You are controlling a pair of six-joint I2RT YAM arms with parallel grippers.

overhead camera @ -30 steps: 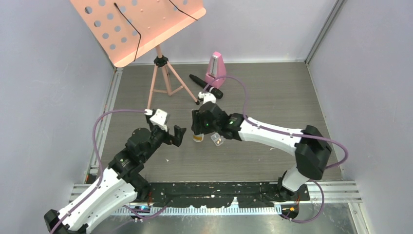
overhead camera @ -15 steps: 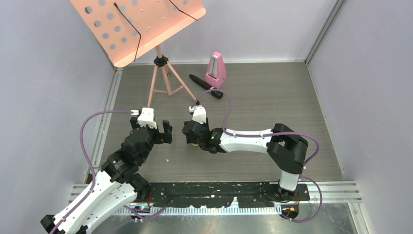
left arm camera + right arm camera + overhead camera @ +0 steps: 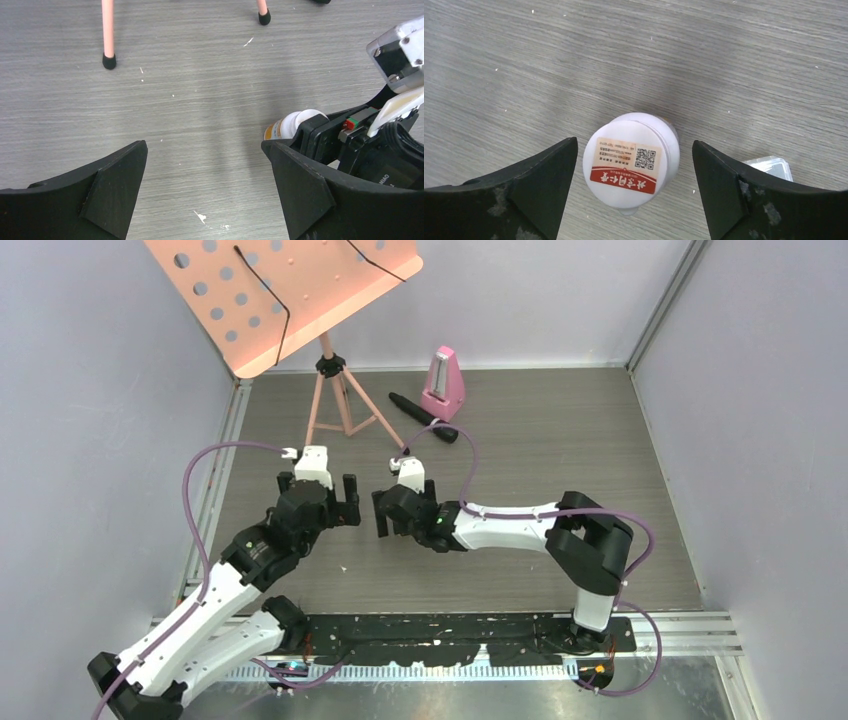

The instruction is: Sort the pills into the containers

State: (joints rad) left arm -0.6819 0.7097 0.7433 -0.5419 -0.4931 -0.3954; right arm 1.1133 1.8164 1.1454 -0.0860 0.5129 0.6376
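Right gripper (image 3: 633, 150), jaws spread wide, straddles an upright white-capped pill bottle (image 3: 671, 145) without touching it; the labelled cap (image 3: 626, 167) hides whatever is inside. Only a corner of the clear pill box (image 3: 769, 166) shows on the table (image 3: 524, 60), just right of the bottle, the rest cut off behind the right finger (image 3: 744, 200); its contents, and any pills, cannot be made out. Left gripper (image 3: 205, 150), also spread and holding nothing, hovers just left of the bottle.

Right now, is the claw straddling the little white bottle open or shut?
Open. The right claw has a finger each side of the bottle, with a visible gap at both.
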